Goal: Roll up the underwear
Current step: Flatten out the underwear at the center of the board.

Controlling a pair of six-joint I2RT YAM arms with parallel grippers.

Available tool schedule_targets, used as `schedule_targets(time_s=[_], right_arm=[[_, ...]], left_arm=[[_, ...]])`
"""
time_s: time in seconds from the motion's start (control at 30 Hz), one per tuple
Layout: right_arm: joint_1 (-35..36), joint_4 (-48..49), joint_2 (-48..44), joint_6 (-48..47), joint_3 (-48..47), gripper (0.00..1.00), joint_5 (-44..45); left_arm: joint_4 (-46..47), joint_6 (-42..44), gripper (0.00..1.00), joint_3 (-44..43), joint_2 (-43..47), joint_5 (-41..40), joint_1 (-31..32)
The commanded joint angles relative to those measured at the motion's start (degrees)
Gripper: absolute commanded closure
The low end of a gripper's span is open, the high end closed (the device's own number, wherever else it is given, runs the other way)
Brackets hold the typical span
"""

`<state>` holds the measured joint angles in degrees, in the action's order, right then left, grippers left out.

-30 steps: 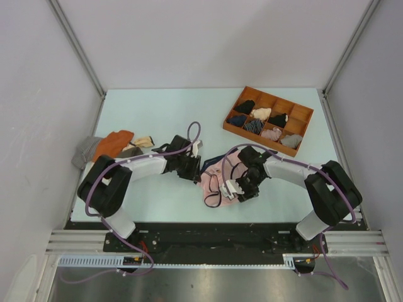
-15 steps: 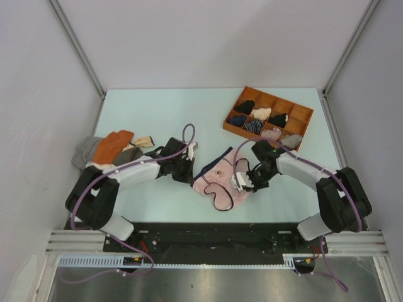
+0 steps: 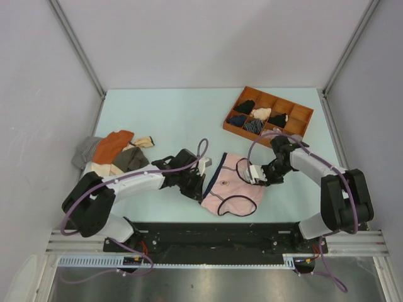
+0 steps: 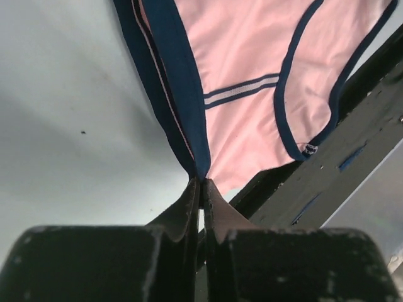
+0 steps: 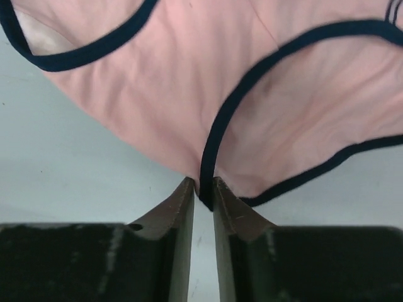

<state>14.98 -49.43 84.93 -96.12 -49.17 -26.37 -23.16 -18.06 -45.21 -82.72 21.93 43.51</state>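
Note:
The underwear (image 3: 232, 189) is light pink with dark navy edging and lies spread near the table's front edge, between the two arms. My left gripper (image 3: 203, 181) is shut on its left side, pinching the navy waistband (image 4: 182, 94) at the fingertips (image 4: 189, 189). My right gripper (image 3: 258, 175) is shut on its right side, with a navy leg-hole edge (image 5: 217, 148) caught between its fingers. In both wrist views the fabric (image 5: 157, 94) stretches away from the fingertips.
A wooden divided tray (image 3: 302, 131) with several rolled garments stands at the back right. A pile of cloths, orange (image 3: 112, 145), grey and cream, lies at the left edge. The black front rail (image 4: 327, 145) runs just past the underwear.
Both grippers closed on the underwear and drew apart. The bunched garment now lies spread wider and nearer the front edge.

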Motion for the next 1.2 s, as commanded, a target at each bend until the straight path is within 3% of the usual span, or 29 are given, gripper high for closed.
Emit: schedule_targets(time_s=[0.0,0.07,0.23,0.33,0.43,0.63,0.87,1.17], right_arm=[[-2.59,-1.55,-3.00,0.31,-0.93,0.67,-2.63],[-4.52,-3.12,-4.32,1.19,-1.80,0.57,-5.17],[-8.91,-6.91,-5.65,8.73,-6.38,0.51,-15.28],[-9.27,1.22,-2.85,25.49,-7.43,0.49,-18.98],[-8.83,9.66,2.50,39.88,-9.00,0.49,-18.90],[-8.39,12.43,11.13,50.31,-12.36,0.50,-15.56],[-8.48,13.83,14.83,53.31,-12.44,0.50,-12.13],[-5.93,13.57,18.17,54.81,-14.11,0.50,-8.44]], left_arm=[[0.74,-1.80,0.86,1.88,-0.78,0.92,0.17],[-0.56,-1.98,0.77,1.01,0.71,-0.75,0.35],[-7.85,0.92,0.49,-3.99,6.95,-5.05,0.44],[-5.08,2.06,0.33,-5.76,6.17,-6.02,0.27],[-0.68,2.42,0.25,-10.23,-0.04,-6.20,0.18],[4.61,4.88,0.21,-23.94,-16.91,-6.20,-1.14],[3.83,6.02,0.28,-36.51,-31.60,-4.97,-2.73],[2.50,5.32,0.34,-42.94,-39.01,-10.07,-2.72]])
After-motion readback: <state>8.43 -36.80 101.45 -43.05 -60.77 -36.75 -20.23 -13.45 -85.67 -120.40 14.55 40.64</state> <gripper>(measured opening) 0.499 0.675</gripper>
